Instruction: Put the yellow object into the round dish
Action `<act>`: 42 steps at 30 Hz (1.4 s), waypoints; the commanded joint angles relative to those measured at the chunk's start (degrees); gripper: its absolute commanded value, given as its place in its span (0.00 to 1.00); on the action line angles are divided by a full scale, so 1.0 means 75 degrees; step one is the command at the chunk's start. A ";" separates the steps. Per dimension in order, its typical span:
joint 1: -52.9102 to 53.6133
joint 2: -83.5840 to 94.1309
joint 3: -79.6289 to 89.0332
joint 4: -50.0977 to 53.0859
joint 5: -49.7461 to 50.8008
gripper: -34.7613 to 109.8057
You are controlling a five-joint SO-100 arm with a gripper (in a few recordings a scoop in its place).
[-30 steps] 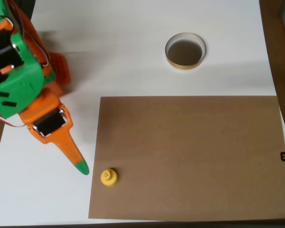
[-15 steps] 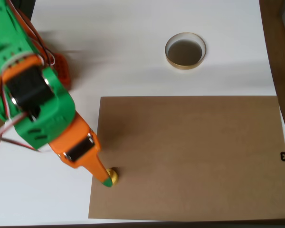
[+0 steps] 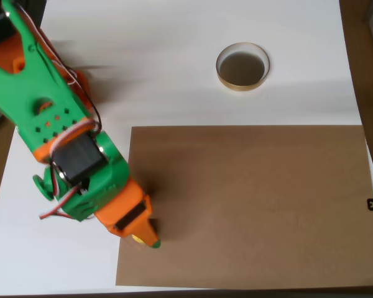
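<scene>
Overhead view: the orange and green arm reaches down from the upper left, and its hand sits right over the yellow object, at the left edge of the brown mat. Only a sliver of yellow peeks out under the orange finger, so the object is directly beneath the hand, not off to either side. The hand is still open, not clamped on it; whether it is parted around it or merely above it, I cannot tell, though one green fingertip shows. The object is small and roundish, so no long axis matters for the grasp. The round dish lies well apart from the mat's left edge, up and to the right, beyond the mat's top edge on the bare white table. Its inside looks dark and has nothing in it. My judgement: the task is at the grasp stage, and the carry will run diagonally across the mat toward the dish. The mat is flat and plain; a small black tag sits at its right edge. Dark wood shows past the table's right side.
</scene>
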 commanded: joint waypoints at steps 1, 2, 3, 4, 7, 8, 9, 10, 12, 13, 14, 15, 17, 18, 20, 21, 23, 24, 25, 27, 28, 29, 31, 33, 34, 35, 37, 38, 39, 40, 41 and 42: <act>0.0012 -0.0035 -0.0586 0.0012 -0.0094 0.44; 0.0000 -0.0117 -0.0609 -0.0023 -0.0094 0.44; 0.0000 -0.0223 -0.0645 -0.0047 -0.0094 0.44; 0.0000 -0.0305 -0.0656 -0.0094 -0.0094 0.43; 0.0012 -0.0492 -0.0680 -0.0199 -0.0117 0.43; 0.0012 -0.0539 -0.0703 -0.0223 -0.0117 0.43; 0.0012 -0.0598 -0.0738 -0.0234 -0.0117 0.42; 0.0012 -0.0633 -0.0773 -0.0234 -0.0117 0.41; 0.0012 -0.0715 -0.0809 -0.0258 -0.0117 0.41; 0.0023 -0.0738 -0.0832 -0.0270 -0.0117 0.40; 0.0023 -0.0750 -0.0832 -0.0293 -0.0117 0.40; 0.0023 -0.0762 -0.0832 -0.0305 -0.0117 0.40; 0.0035 -0.0785 -0.0855 -0.0340 -0.0117 0.39; 0.0035 -0.0797 -0.0867 -0.0340 -0.0117 0.39; 0.0047 -0.0832 -0.0879 -0.0375 -0.0117 0.39; 0.0059 -0.0855 -0.0879 -0.0398 -0.0117 0.39; 0.0082 -0.0891 -0.0867 -0.0457 -0.0129 0.38; 0.0094 -0.0914 -0.0867 -0.0480 -0.0129 0.38; 0.0105 -0.0938 -0.0867 -0.0504 -0.0129 0.38; 0.0117 -0.0996 -0.0855 -0.0527 -0.0129 0.38; 0.0129 -0.1020 -0.0855 -0.0551 -0.0129 0.38; 0.0129 -0.1031 -0.0855 -0.0563 -0.0129 0.38; 0.0129 -0.1043 -0.0809 -0.0598 -0.0141 0.37; 0.0152 -0.1066 -0.0797 -0.0633 -0.0141 0.36; 0.0164 -0.1078 -0.0785 -0.0645 -0.0141 0.34; 0.0164 -0.1078 -0.0785 -0.0656 -0.0141 0.33; 0.0176 -0.1078 -0.0785 -0.0680 -0.0141 0.31; 0.0176 -0.1078 -0.0785 -0.0680 -0.0141 0.30; 0.0176 -0.1078 -0.0785 -0.0680 -0.0141 0.28; 0.0176 -0.1090 -0.0785 -0.0680 -0.0141 0.27; 0.0176 -0.1090 -0.0785 -0.0691 -0.0141 0.25; 0.0176 -0.1090 -0.0785 -0.0680 -0.0141 0.24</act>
